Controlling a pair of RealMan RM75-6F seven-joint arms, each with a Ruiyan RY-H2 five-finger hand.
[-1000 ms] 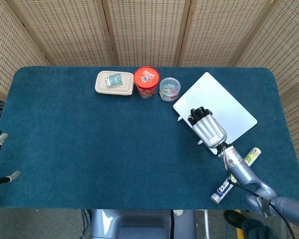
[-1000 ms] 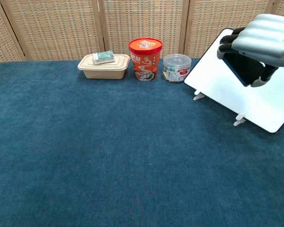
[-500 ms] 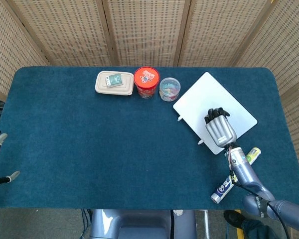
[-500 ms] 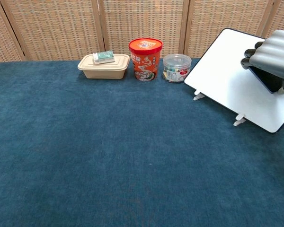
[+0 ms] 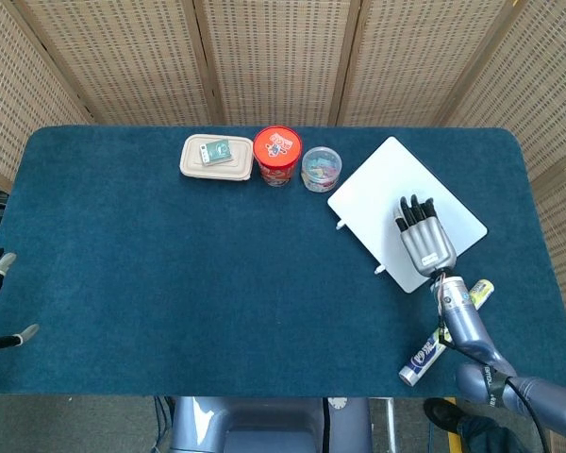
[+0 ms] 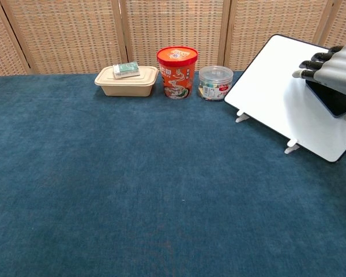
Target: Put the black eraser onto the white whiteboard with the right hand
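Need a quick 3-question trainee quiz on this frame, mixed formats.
1. True or false: the right hand is over the white whiteboard.
2. Which thing stands between the beige lunch box and the clear round tub? A) red cup B) marker C) black eraser
3. Fill in: in the chest view, the dark black eraser sits under the right hand's ___.

Key: 1 true; 2 A, the red cup; 3 fingers.

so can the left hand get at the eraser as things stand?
Probably not: the left hand sits at the table's far left edge, while the eraser is under the right hand on the whiteboard.
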